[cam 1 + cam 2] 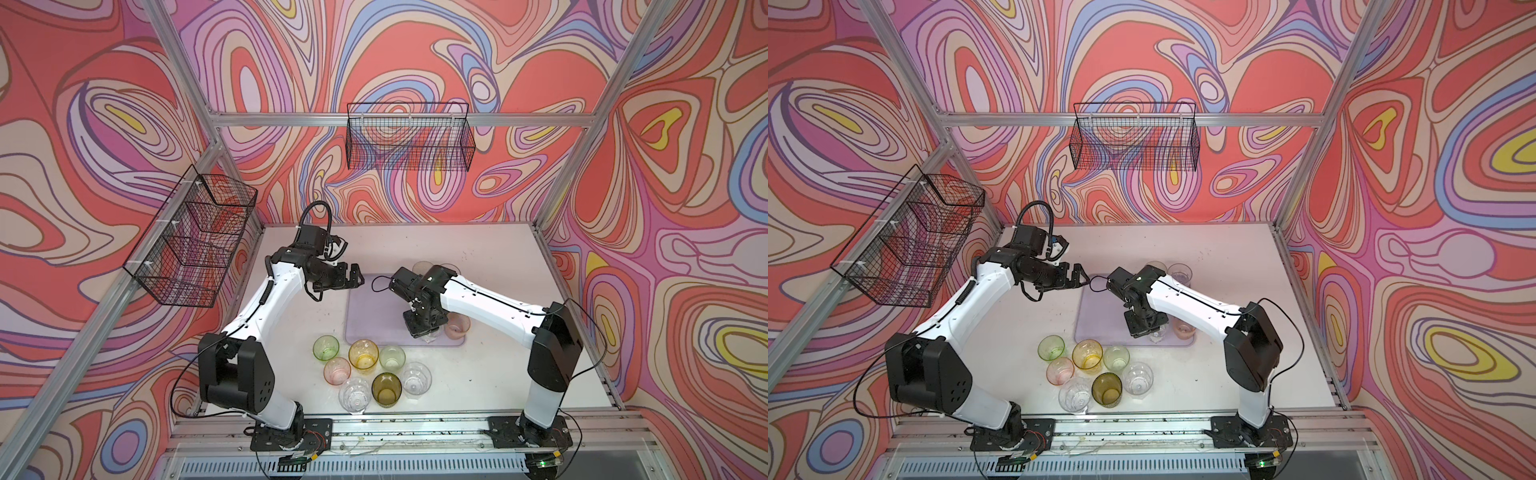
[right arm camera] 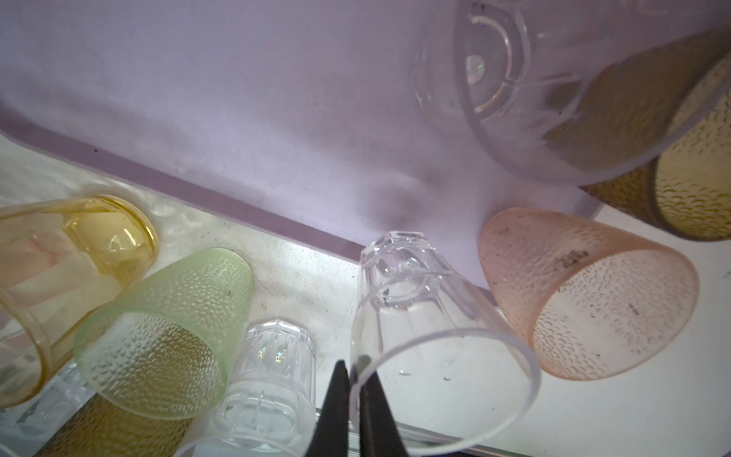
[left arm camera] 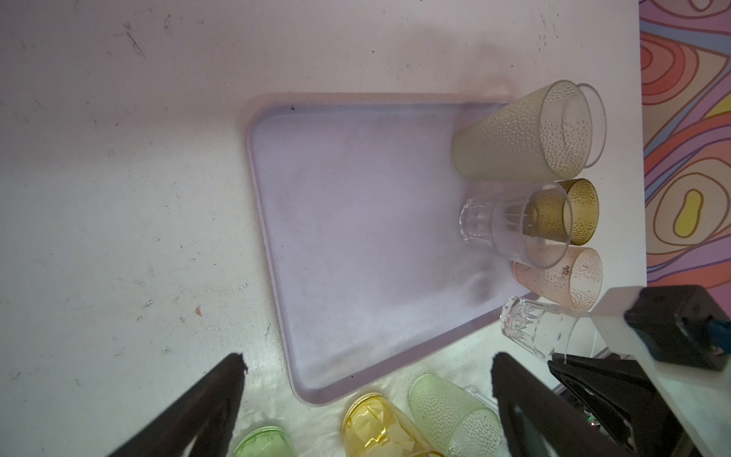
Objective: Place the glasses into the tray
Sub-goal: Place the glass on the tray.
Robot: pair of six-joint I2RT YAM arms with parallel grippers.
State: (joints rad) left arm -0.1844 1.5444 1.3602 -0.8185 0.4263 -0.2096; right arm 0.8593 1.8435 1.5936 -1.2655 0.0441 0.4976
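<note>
The lavender tray (image 1: 374, 307) (image 1: 1100, 309) lies mid-table. My right gripper (image 2: 353, 366) (image 1: 426, 332) is shut on the rim of a clear faceted glass (image 2: 427, 316) (image 3: 530, 328), held upright with its base at the tray's near rim. Next to it a pink glass (image 1: 457, 326) (image 2: 585, 292) stands in the tray. At the tray's far right stand a pale frosted glass (image 3: 514, 134), a clear glass (image 3: 506, 225) and an olive one (image 3: 573, 209). Open and holding nothing, my left gripper (image 1: 357, 278) (image 3: 368, 358) hovers over the tray's far left corner.
Several loose glasses cluster in front of the tray: green (image 1: 326, 348), amber (image 1: 363, 354), pale green (image 1: 392, 357), pink (image 1: 337, 370), olive (image 1: 386, 388), clear (image 1: 416, 377). Black wire baskets hang on the left wall (image 1: 195, 237) and back wall (image 1: 409, 137).
</note>
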